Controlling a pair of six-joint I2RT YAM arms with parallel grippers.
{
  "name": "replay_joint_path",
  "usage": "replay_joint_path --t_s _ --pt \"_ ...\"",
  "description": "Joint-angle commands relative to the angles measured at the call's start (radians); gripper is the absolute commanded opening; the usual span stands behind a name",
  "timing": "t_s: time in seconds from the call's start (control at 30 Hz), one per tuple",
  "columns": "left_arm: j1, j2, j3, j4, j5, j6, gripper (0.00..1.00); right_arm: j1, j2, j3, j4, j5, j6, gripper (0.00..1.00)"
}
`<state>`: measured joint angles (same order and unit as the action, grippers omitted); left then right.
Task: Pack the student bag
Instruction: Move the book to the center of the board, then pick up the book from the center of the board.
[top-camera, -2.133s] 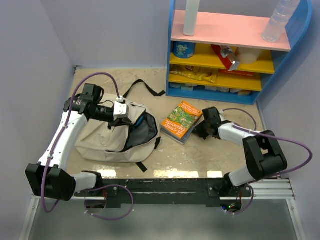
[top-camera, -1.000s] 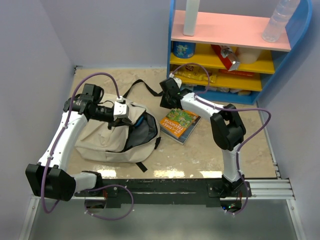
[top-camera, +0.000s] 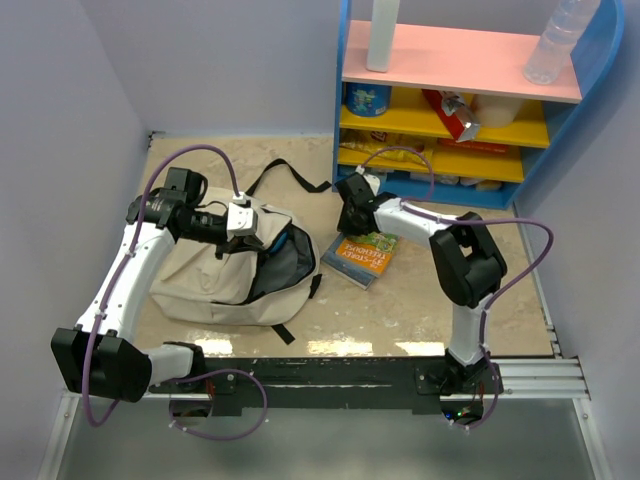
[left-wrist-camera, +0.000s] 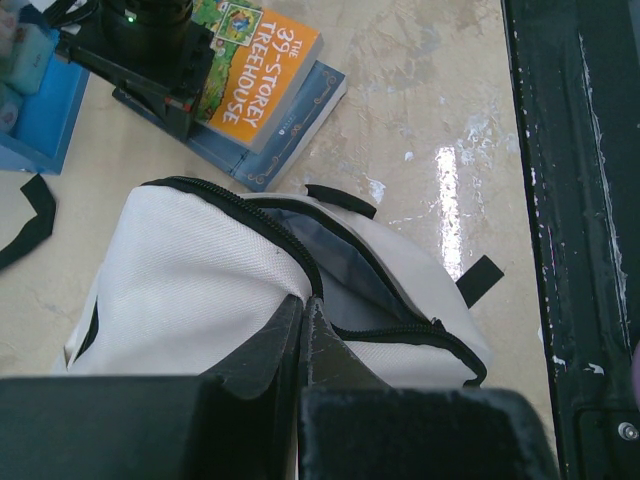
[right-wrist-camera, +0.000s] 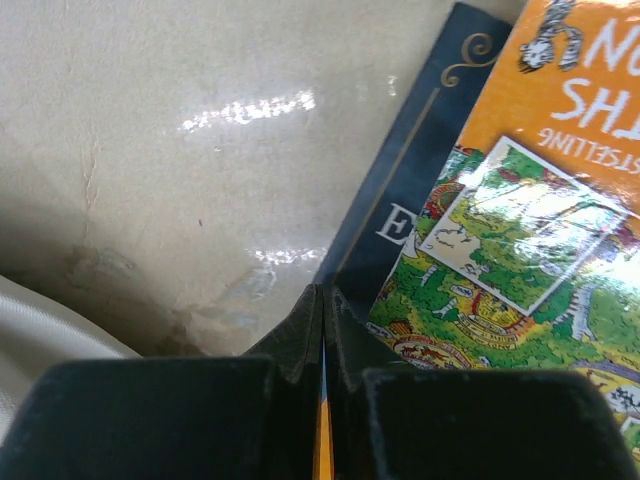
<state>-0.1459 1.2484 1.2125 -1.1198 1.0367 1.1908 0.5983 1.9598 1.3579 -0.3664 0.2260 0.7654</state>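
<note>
The student bag (top-camera: 215, 270), beige canvas with dark zipper lines, lies on its side at the left with its mouth open towards the books. My left gripper (top-camera: 262, 228) is shut on the zipper edge of the bag (left-wrist-camera: 180, 270), fingertips (left-wrist-camera: 303, 305) pinched at the top of the opening. An orange-and-green book (top-camera: 365, 252) lies on a dark blue book (left-wrist-camera: 290, 130) right of the bag. My right gripper (top-camera: 352, 222) is shut, its tips (right-wrist-camera: 321, 292) at the far corner of the blue book (right-wrist-camera: 400, 200). A thin orange sliver shows between its fingers.
A blue shelf unit (top-camera: 450, 120) with snack packs, a cup and a plastic bottle (top-camera: 560, 40) stands at the back right, close behind the right gripper. A black bag strap (top-camera: 290, 175) trails towards the shelf. The black base rail (left-wrist-camera: 580, 200) runs along the near edge.
My right arm swung from the books' right side to their far side, then came down onto the far corner. The books shifted and turned slightly towards the near side. The left arm is still.
</note>
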Motion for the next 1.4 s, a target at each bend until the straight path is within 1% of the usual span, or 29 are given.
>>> replay_joint_path --t_s 0.0,0.27,0.53,0.6,0.63,0.73,0.8,0.83,0.9,0.93,1.0,1.03,1.07,1.1,1.13,1.17,1.2,1.23,1.27,1.3,1.37 --pt "0.005 -0.030 0.002 0.018 0.082 0.035 0.00 -0.020 -0.075 -0.032 0.014 0.027 0.002 0.00" --pt "0.005 -0.032 0.001 0.015 0.083 0.038 0.00 -0.029 -0.104 -0.046 0.018 0.018 -0.002 0.00" --pt "0.006 -0.037 0.004 0.015 0.080 0.041 0.00 -0.072 -0.108 -0.080 0.015 -0.010 -0.001 0.00" --pt "0.006 -0.035 0.004 0.014 0.079 0.039 0.00 -0.081 -0.122 -0.095 0.024 -0.020 -0.001 0.00" --pt "0.006 -0.035 0.004 0.014 0.079 0.039 0.00 -0.081 -0.162 -0.120 0.050 -0.028 -0.006 0.02" --pt "0.005 -0.035 0.008 0.015 0.077 0.039 0.00 -0.101 -0.242 -0.161 0.086 -0.034 -0.009 0.15" --pt "0.006 -0.033 0.009 0.018 0.077 0.040 0.00 -0.135 -0.304 -0.169 0.081 -0.059 -0.006 0.19" --pt "0.006 -0.032 0.009 0.018 0.080 0.039 0.00 -0.146 -0.320 -0.177 0.083 -0.066 -0.005 0.25" --pt "0.008 -0.029 0.009 0.018 0.080 0.039 0.00 -0.166 -0.357 -0.183 0.083 -0.079 -0.006 0.34" --pt "0.006 -0.027 0.009 0.018 0.085 0.041 0.00 -0.169 -0.364 -0.175 0.072 -0.085 -0.011 0.43" --pt "0.008 -0.026 0.007 0.017 0.085 0.039 0.00 -0.172 -0.389 -0.169 0.052 -0.076 -0.021 0.50" --pt "0.006 -0.026 0.005 0.017 0.082 0.043 0.00 -0.175 -0.403 -0.174 0.034 -0.051 -0.023 0.57" --pt "0.006 -0.026 0.005 0.014 0.082 0.046 0.00 -0.186 -0.417 -0.180 0.018 -0.034 -0.014 0.60" --pt "0.008 -0.027 0.004 0.012 0.079 0.046 0.00 -0.192 -0.459 -0.206 0.008 -0.018 -0.009 0.64" --pt "0.008 -0.026 0.004 0.009 0.074 0.049 0.00 -0.201 -0.482 -0.227 -0.002 0.002 -0.003 0.75" --pt "0.008 -0.026 0.002 0.005 0.072 0.056 0.00 -0.228 -0.510 -0.252 0.003 -0.001 0.011 0.80" --pt "0.009 -0.026 -0.001 0.005 0.074 0.058 0.00 -0.248 -0.556 -0.319 0.017 -0.017 0.011 0.87" --pt "0.011 -0.026 -0.002 0.003 0.074 0.061 0.00 -0.268 -0.582 -0.353 0.061 -0.066 0.009 0.89" --pt "0.009 -0.027 -0.004 0.003 0.075 0.062 0.00 -0.317 -0.599 -0.385 0.079 -0.092 0.011 0.90" --pt "0.009 -0.024 -0.005 0.005 0.079 0.062 0.00 -0.340 -0.619 -0.434 0.101 -0.114 0.011 0.91" --pt "0.009 -0.024 -0.005 0.005 0.085 0.063 0.00 -0.393 -0.624 -0.463 0.107 -0.167 0.009 0.92"
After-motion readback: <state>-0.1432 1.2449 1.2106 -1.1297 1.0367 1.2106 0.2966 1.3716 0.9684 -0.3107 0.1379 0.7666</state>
